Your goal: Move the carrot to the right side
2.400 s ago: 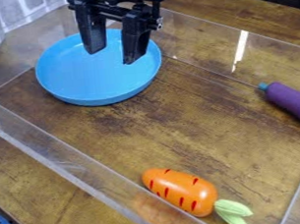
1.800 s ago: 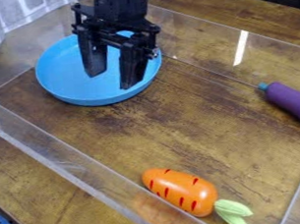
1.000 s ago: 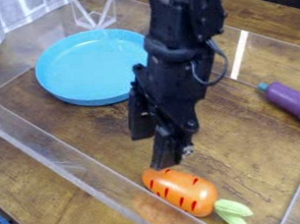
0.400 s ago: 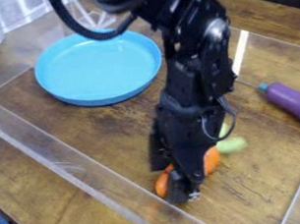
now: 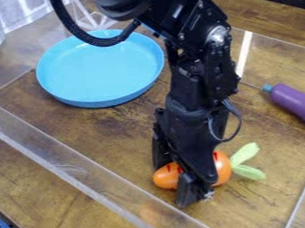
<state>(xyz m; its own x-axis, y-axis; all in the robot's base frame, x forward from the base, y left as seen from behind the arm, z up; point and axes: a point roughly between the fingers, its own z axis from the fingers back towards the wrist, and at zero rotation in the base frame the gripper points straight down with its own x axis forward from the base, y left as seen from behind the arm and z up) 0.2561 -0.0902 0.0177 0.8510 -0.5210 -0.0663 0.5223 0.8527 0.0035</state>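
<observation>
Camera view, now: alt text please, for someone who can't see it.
A black robot tool is down around an orange toy carrot with a green top, near the clear wall of a wooden-floored tray; a blue bowl and purple eggplant lie apart.

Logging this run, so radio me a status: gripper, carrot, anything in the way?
Gripper down over carrot, grip unconfirmed. Carrot on table, leafy top pointing right. Eggplant off to the right, beyond carrot.
</observation>
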